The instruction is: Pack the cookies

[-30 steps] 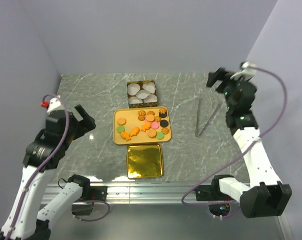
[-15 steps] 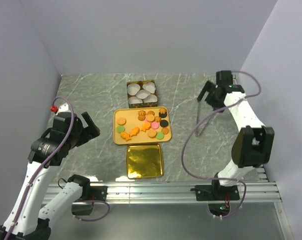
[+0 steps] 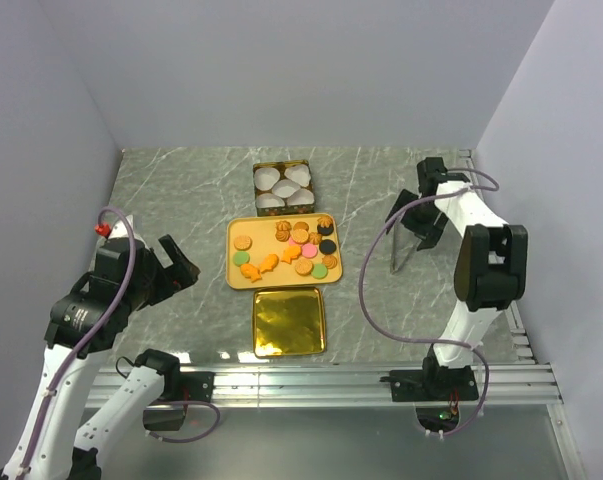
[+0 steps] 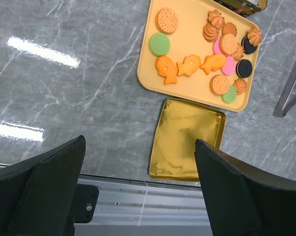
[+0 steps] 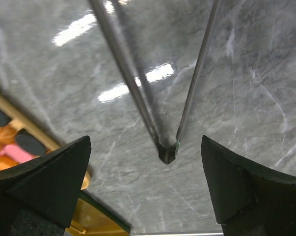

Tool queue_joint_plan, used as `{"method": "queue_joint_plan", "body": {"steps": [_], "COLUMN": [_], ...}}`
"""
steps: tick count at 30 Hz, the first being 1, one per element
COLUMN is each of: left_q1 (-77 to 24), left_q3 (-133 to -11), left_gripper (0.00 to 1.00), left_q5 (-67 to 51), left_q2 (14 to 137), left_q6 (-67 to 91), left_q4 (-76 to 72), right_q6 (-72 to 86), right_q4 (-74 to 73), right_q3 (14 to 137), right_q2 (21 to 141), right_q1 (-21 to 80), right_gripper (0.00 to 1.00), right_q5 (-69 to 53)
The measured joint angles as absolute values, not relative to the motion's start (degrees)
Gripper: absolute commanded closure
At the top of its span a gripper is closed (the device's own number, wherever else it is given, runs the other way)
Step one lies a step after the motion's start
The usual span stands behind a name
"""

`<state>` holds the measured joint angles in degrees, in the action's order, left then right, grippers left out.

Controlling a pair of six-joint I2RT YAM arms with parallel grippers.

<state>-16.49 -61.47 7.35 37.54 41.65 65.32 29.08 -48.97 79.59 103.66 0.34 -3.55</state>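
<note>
Several cookies [image 3: 286,252] lie on an orange tray [image 3: 237,276] at the table's middle; they also show in the left wrist view [image 4: 189,64]: round discs in orange, green, pink and black, and orange fish shapes. A tin [image 3: 282,186] with white paper cups stands behind the tray. Metal tongs [image 3: 409,238] lie to the right; their joined end [image 5: 167,152] shows in the right wrist view. My right gripper [image 3: 413,218] hangs open just above the tongs. My left gripper [image 3: 173,262] is open and empty, left of the tray.
A gold lid [image 3: 289,320] lies in front of the tray, also in the left wrist view [image 4: 187,139]. The table's metal front rail [image 4: 138,189] runs along the near edge. Walls close in on the left, back and right.
My right arm has swung down from high at the right to just above the tongs. My left arm has dropped lower and nearer the front edge.
</note>
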Motion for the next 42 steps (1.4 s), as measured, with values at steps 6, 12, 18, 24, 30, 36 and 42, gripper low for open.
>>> {"method": "queue_joint_plan", "body": {"steps": [6, 12, 18, 24, 30, 36, 42], "left_q1": [-16.5, -16.5, -16.5, -16.5, -16.5, -16.5, -16.5], "left_q3": [-61.3, -61.3, -61.3, -61.3, -61.3, -60.1, -57.0], "left_gripper": [0.0, 0.01, 0.01, 0.01, 0.01, 0.01, 0.01], "left_q5": [7.3, 7.4, 7.4, 7.8, 8.2, 8.3, 6.8], "left_q2": [38.4, 40.6, 42.0, 42.1, 41.1, 40.1, 40.1], "left_q6": [42.9, 43.4, 44.3, 45.2, 45.9, 46.0, 45.5], "left_q4": [65.4, 65.4, 65.4, 65.6, 66.0, 65.7, 63.8], "right_q6": [28.7, 28.5, 28.4, 28.2, 28.0, 27.8, 27.6], "right_q4": [-50.7, -50.7, -50.8, -50.7, -50.2, -50.9, -55.9], "right_q3": [81.5, 85.1, 87.2, 87.9, 87.8, 87.9, 93.0], "right_q2": [109.8, 113.8, 118.0, 119.2, 119.2, 118.5, 114.5], "right_q1": [0.3, 0.3, 0.3, 0.3, 0.3, 0.3, 0.5], "right_gripper": [0.0, 0.0, 0.01, 0.18, 0.39, 0.45, 0.45], "right_q5": [-2.1, -1.3, -0.3, 0.6, 0.4, 0.4, 0.4]}}
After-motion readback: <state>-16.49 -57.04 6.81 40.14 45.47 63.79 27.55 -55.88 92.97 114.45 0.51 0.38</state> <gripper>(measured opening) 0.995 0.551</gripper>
